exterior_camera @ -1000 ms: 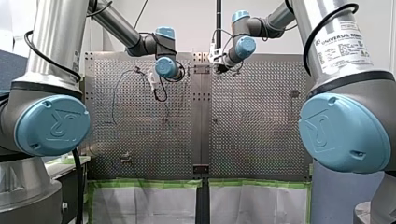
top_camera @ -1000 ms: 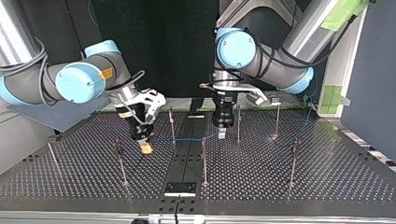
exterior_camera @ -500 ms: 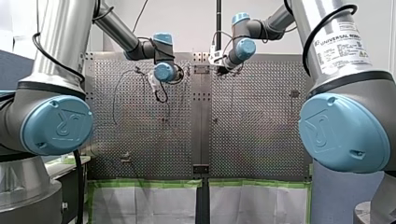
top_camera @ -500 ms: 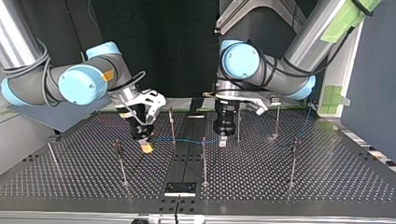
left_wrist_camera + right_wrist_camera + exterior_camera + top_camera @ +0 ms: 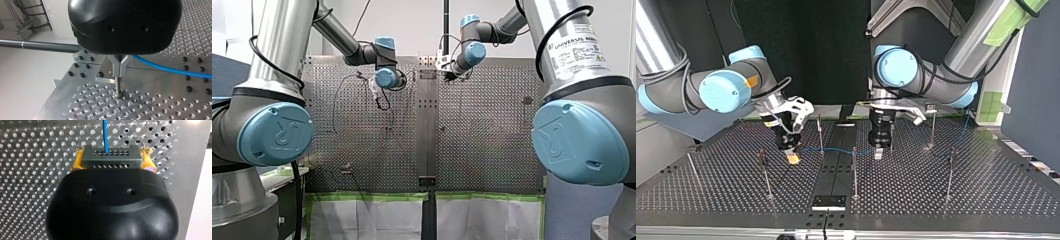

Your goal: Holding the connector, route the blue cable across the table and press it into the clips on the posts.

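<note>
Blue cable [image 5: 836, 150] from connector [image 5: 110, 157] past posts [image 5: 854, 172]

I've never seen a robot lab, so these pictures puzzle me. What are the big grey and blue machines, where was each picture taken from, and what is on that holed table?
Those are two robot arms, each ending in a two-fingered gripper. One picture looks from behind the arms' shoulders over the table; another faces them from across it, so sides are swapped; the two close-ups come from cameras on the wrists. The table carries thin upright posts. A blue cable runs between the grippers. The right gripper, at the facing view's left, clamps a small grey connector between yellow pads, the cable leaving it. The left gripper hangs low at the cable, near a post; whether it grips the cable I cannot tell.
</note>
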